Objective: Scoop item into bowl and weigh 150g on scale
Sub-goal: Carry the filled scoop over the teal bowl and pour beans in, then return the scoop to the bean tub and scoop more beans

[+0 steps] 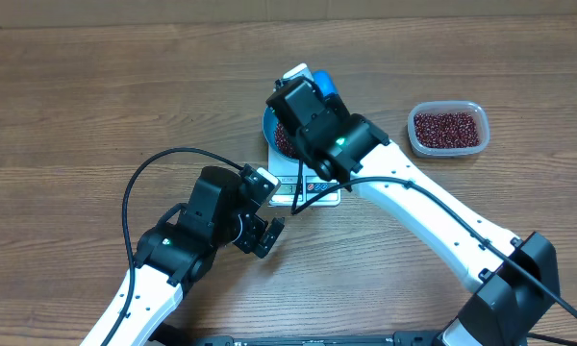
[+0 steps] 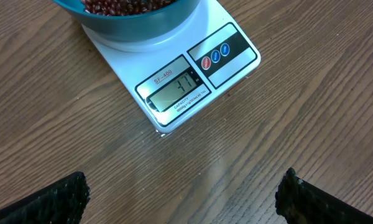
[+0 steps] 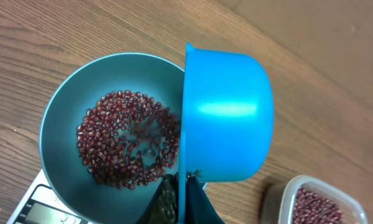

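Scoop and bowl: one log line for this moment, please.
right gripper: shut on scoop, tipped over bowl | beans: in bowl on scale | left gripper: open near scale

Overhead: scoop point(image 1: 325, 82) and right arm point(image 1: 433, 211) cover the bowl point(image 1: 269, 125). Left arm point(image 1: 173, 250) stands at 7 o'clock of the scale point(image 2: 127, 61). Table point(image 1: 125, 86) lies open from 9 to 12 o'clock; tub point(image 1: 447, 128) at 3 o'clock.

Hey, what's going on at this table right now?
The right gripper is shut on a small blue scoop, tipped on its side over the blue bowl, and red-brown beans look to be spilling into it. The bowl sits on the white scale. The left gripper hangs open over the table in front of the scale, touching nothing. A clear tub with more beans stands off to the side.
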Controlling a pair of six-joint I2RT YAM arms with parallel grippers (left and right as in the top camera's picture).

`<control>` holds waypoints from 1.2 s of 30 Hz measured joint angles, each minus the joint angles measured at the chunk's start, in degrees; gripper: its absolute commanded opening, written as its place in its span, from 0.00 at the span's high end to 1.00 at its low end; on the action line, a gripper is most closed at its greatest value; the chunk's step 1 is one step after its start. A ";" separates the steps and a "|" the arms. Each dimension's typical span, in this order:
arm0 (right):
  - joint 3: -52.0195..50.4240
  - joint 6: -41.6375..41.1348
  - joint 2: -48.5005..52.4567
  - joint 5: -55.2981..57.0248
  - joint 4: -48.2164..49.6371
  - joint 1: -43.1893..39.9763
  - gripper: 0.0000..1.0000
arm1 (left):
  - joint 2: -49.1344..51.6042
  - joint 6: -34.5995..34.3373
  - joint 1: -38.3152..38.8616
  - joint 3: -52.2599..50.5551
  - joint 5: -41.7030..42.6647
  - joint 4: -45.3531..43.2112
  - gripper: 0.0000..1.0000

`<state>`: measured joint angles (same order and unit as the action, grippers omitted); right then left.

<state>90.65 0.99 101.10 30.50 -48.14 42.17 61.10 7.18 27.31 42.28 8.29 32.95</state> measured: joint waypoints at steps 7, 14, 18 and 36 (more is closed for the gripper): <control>0.00 0.74 0.00 0.79 0.00 0.90 0.96 | 0.00 0.00 0.00 0.00 0.00 0.00 0.00; 0.02 0.68 -0.63 -5.53 -0.26 -1.11 0.96 | 0.00 0.00 0.00 0.00 0.00 0.00 0.01; 0.02 0.46 -4.24 -10.88 -0.96 -5.68 0.96 | 0.00 0.00 0.00 0.00 0.00 0.00 0.01; 0.02 3.02 -12.46 -22.01 -12.63 -40.02 0.96 | 0.00 0.00 0.00 0.00 0.00 0.00 0.00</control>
<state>90.67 4.01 88.64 8.49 -60.77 2.15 61.10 7.18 27.31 42.28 8.29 32.95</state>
